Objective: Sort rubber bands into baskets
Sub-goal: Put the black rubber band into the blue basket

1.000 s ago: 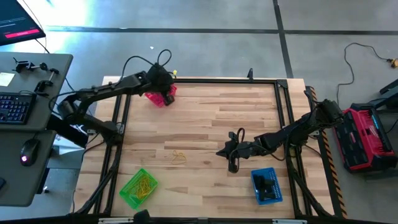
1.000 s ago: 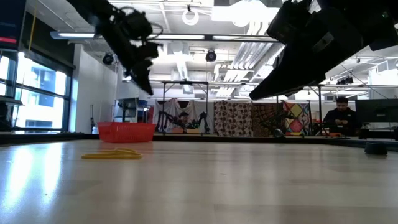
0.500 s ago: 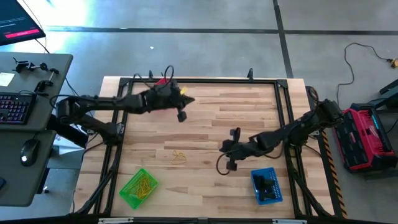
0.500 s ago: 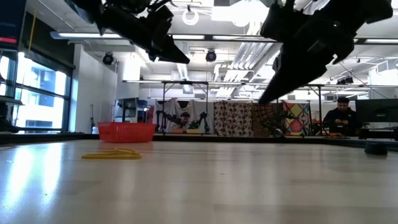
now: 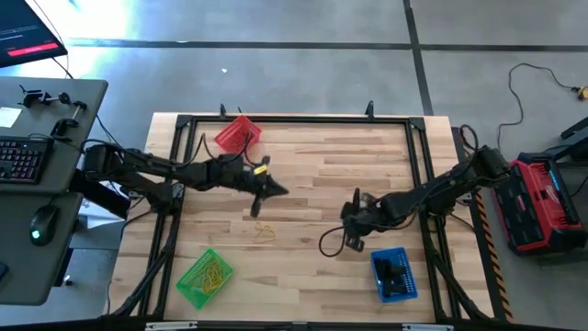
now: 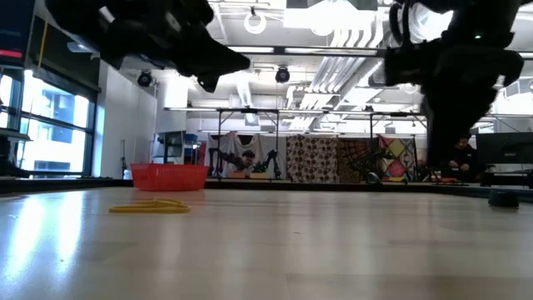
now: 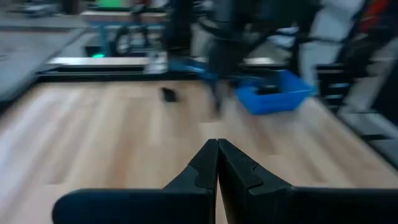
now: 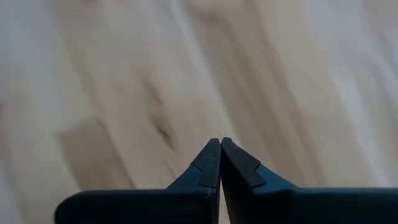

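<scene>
Change: the left hand (image 5: 274, 190) has left the red perforated plastic basket (image 5: 236, 135) at the far left of the light wooden table (image 5: 367, 175) and swung out over the table's middle; the right hand (image 5: 354, 237) has drawn nearer to the blue perforated plastic basket (image 5: 393, 275).
Meaning: I judge a drop into the red basket just finished, and the left arm is heading for the next pickup.
Left hand: fingers pressed together, holding nothing, hovering just beyond the loose bands.
Right hand: fingers pressed together, empty, above bare wood just left of the blue basket.
Loose bands: one small tangle of thin tan-yellow rubber bands (image 5: 265, 231) lies on the table near its middle; the number of loops in it cannot be told.
Baskets: three. Red at far left, green perforated plastic basket (image 5: 205, 278) at near left, blue at near right.
Basket contents: yellow bands fill the green basket, dark bands sit in the blue one; what the red one holds cannot be seen.
Arms: two.
</scene>
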Robot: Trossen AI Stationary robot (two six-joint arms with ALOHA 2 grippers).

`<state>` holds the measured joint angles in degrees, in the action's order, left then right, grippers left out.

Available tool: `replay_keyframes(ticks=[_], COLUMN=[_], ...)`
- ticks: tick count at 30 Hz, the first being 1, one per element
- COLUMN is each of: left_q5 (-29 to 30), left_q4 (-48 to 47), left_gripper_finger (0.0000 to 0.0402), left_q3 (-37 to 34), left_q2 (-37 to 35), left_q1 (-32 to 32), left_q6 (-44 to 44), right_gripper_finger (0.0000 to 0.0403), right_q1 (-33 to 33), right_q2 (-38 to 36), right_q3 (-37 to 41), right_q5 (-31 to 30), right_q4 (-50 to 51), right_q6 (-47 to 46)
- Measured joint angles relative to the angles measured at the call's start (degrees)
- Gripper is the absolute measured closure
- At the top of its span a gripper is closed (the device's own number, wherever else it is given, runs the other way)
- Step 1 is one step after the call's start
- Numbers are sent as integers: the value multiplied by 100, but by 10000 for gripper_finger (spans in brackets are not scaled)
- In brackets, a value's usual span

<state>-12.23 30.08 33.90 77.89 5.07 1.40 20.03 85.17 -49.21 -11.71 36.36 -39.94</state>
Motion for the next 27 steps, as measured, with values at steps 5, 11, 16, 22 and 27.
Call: replay_keyframes(ticks=[5, 11, 16, 22, 27], left_q5=[-127, 83, 96, 99, 103], left_q4=[705, 1197, 1316, 1298, 1310], left_gripper_finger=[401, 401, 401, 401, 401], left_q3=[-367, -611, -661, -664, -663], left_q2=[0, 0, 0, 33, 33], left_q1=[-383, -755, -830, -826, -825], left_q6=[-270, -15, 22, 25, 29], right_gripper_finger=[402, 399, 360, 294, 280], right_q1=[122, 53, -184, -476, -667], right_q2=[-88, -90, -88, -88, -86], right_q3=[-447, -414, 40, 539, 1013], right_q5=[-137, -66, 139, 243, 292], right_q4=[2072, 3127, 3145, 3049, 2426], right_q6=[-1448, -2281, -2203, -1863, -1210])
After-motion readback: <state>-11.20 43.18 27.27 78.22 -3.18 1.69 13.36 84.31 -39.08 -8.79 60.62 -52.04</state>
